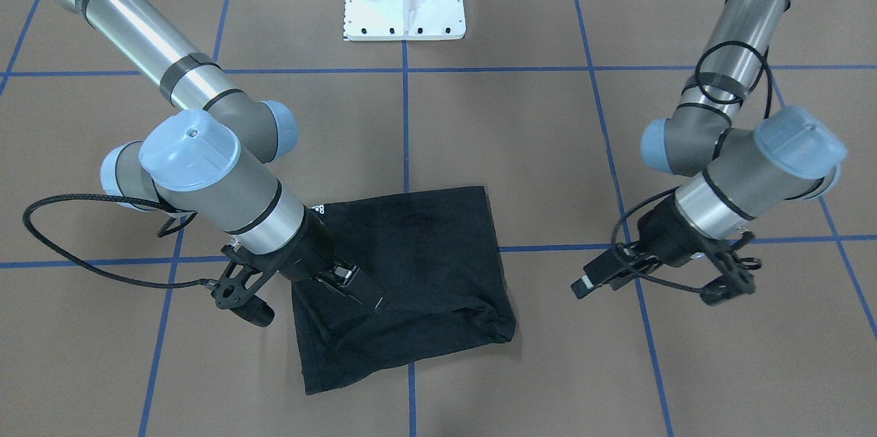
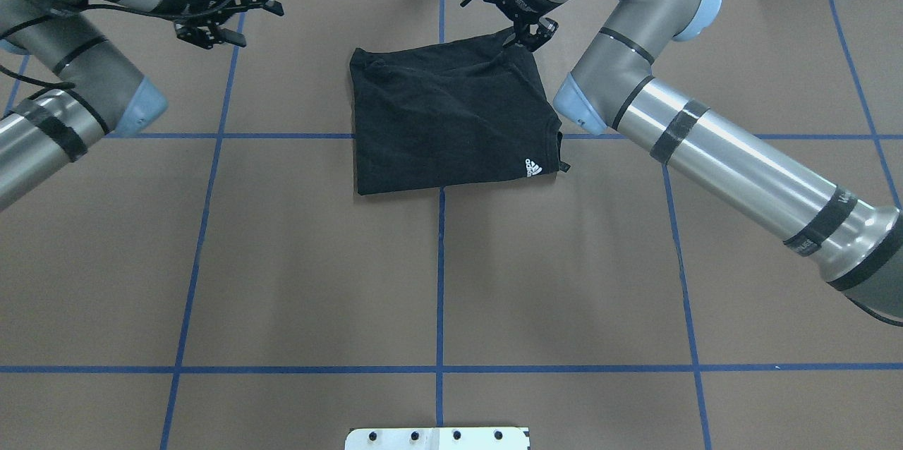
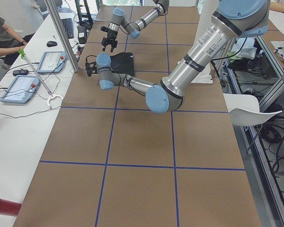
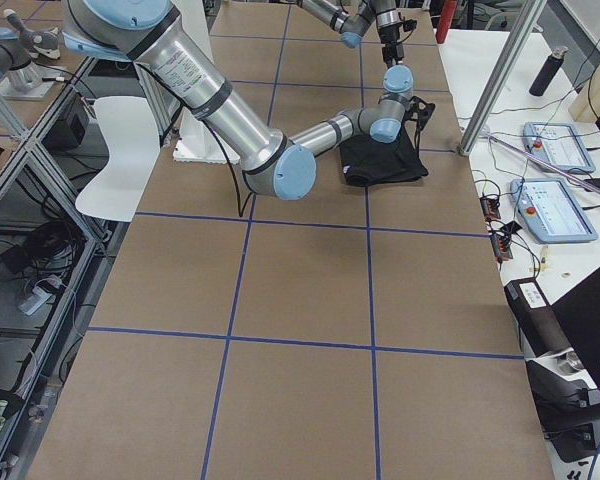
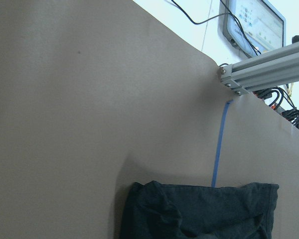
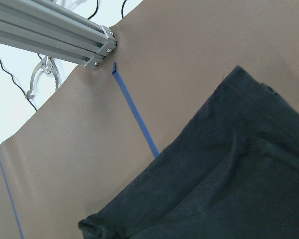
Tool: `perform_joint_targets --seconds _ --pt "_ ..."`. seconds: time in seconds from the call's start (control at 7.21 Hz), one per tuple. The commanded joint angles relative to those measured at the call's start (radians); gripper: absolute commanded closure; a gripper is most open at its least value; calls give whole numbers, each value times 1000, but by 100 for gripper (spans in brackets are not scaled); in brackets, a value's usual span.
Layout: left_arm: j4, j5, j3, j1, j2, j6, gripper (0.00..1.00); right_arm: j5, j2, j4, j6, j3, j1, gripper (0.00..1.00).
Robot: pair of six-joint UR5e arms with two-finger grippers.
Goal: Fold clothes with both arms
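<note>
The left arm (image 2: 70, 76) comes in from the left edge of the overhead view. The left gripper (image 1: 586, 283) hangs over bare brown bench (image 2: 282, 259), well apart from the clothing. Its fingers are spread.

In the middle lies the black T-shirt (image 2: 444, 118), folded to a rough square and flat on the bench. It sits on the crossing of two blue tape lines (image 2: 440, 274), in the half far from the white base plate (image 2: 437, 438). A small white logo (image 2: 534, 168) shows at its near right corner.

The right arm (image 2: 741, 154) reaches in from the right. The right gripper (image 1: 366, 293) has its tips at the far right corner of the T-shirt, touching the cloth or above it; I cannot tell which. It is not pinching the fabric but is spread
</note>
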Motion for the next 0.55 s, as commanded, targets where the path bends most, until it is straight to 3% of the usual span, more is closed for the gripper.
perform_joint_targets --seconds 0.0,0.42 --pt "2 -15 -124 -87 168 263 0 40 -132 -179 -281 145 101 0" --pt "5 -14 -179 -232 348 654 0 46 -412 -203 -705 233 230 0"
